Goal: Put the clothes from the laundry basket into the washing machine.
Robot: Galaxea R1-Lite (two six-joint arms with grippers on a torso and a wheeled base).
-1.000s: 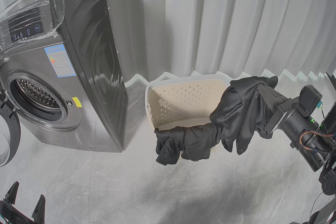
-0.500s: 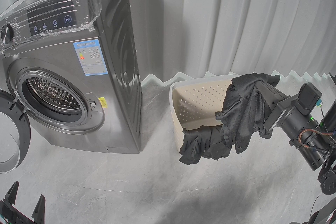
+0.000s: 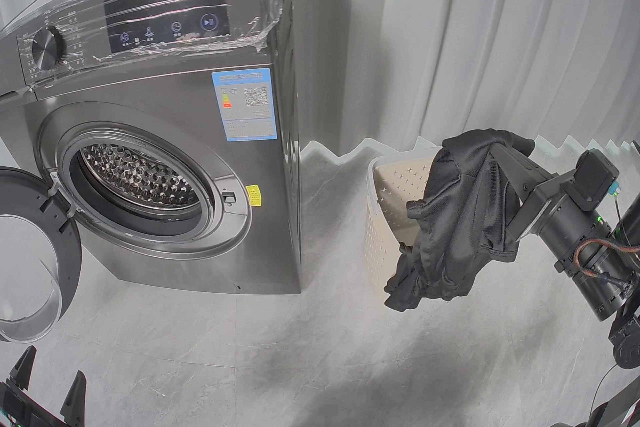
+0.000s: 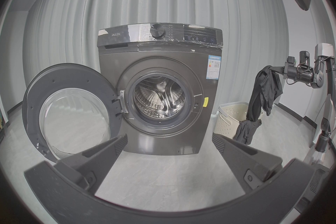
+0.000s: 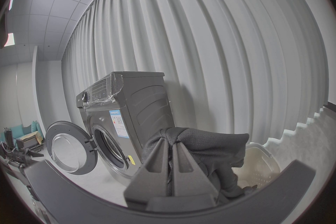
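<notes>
Black garment [image 3: 467,215]: pinched at its top by the right hand [image 3: 501,153] and hanging in long folds. Its lower end hangs free above the floor; a separate dark cloth is draped over the rim of the laundry basket [image 3: 381,228].
Right hand: fingers pressed together on the cloth, held out above the basket.
Laundry basket: cream and perforated, standing on the floor just right of the washing machine [image 3: 167,81], in front of the curtain [image 3: 433,15].
Washing machine: grey front-loader with plastic film over its control panel. The round door [image 3: 27,261] is swung wide to the left, so the steel drum [image 3: 137,171] shows.
Left hand [image 4: 168,137]: fingers spread wide, holding nothing, low in front of the machine and facing the drum opening.
Floor: pale grey marbled tile.
Curtain: white and pleated.
</notes>
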